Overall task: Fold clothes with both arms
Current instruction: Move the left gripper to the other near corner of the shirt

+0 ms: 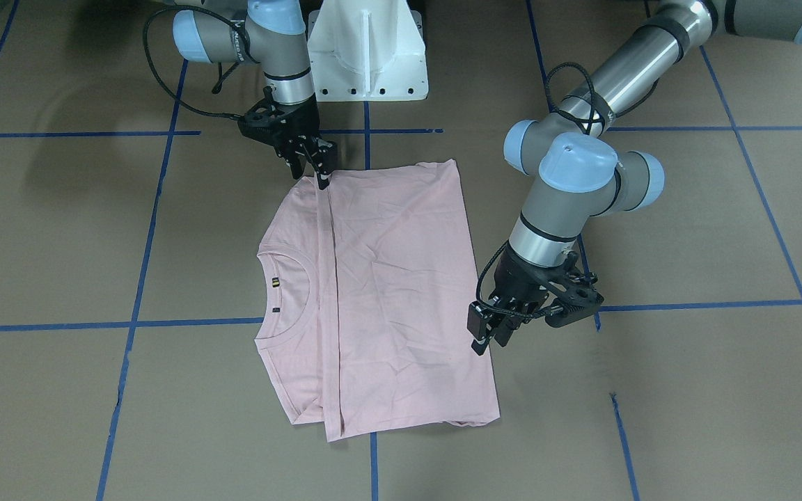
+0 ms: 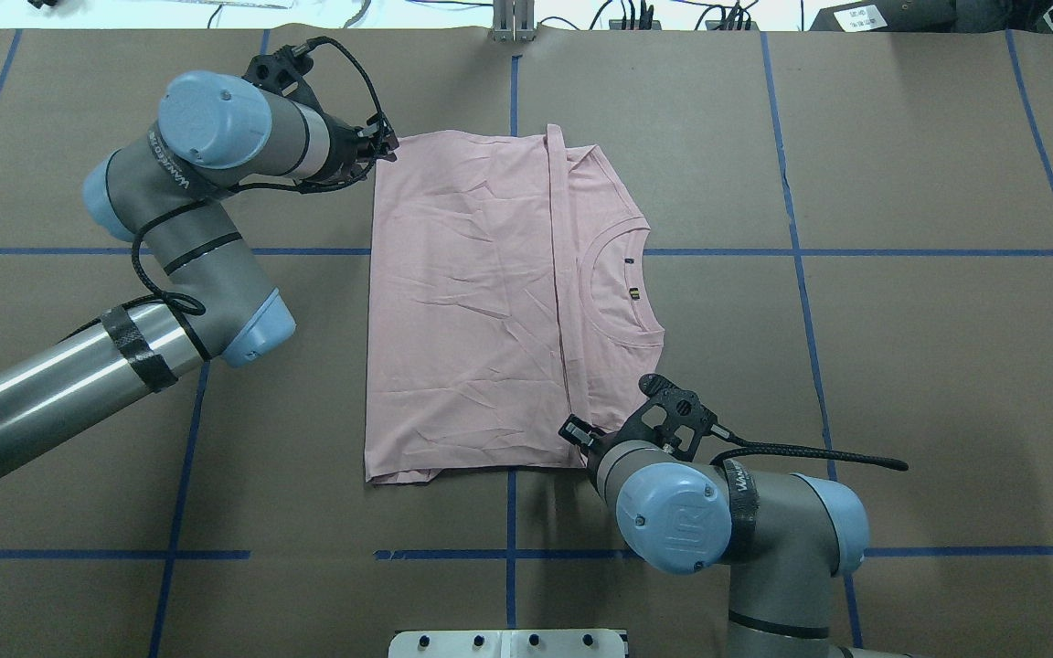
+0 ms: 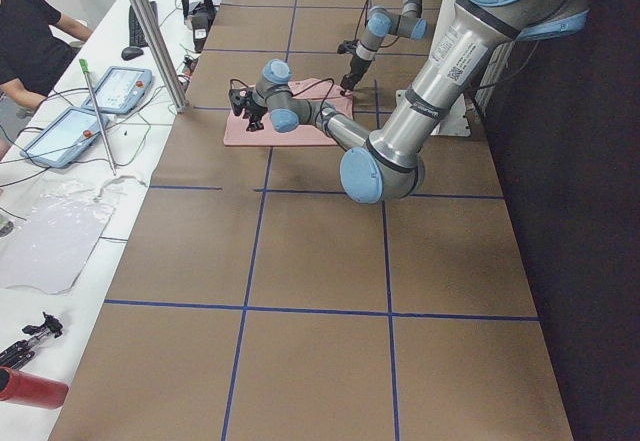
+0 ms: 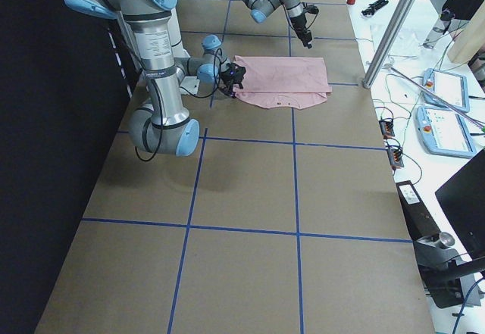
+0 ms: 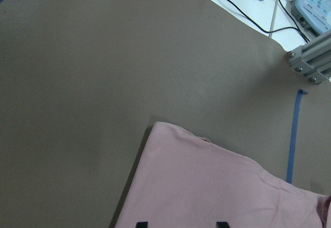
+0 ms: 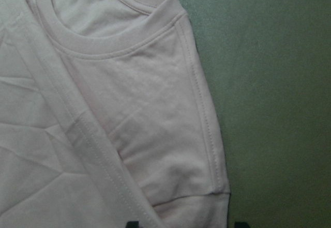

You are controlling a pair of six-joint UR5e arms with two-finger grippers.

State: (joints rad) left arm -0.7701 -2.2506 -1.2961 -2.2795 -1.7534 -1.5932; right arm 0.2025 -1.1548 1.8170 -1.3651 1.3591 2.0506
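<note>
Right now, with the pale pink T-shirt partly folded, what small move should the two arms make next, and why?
Probably keep the left still and close the right gripper on the pale pink T-shirt's edge. The left gripper hangs open by its far corner, the right gripper open at its near edge; neither holds cloth, and the collar lies uncovered.

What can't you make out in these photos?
- T-shirt underside: hidden by its own cloth, every view.
- Neck label wording: too small, front-facing and overhead views.
- Left gripper: tips cut off by the bottom edge, left wrist view.
- Person, exterior left view: cut off by the frame edge.
</note>
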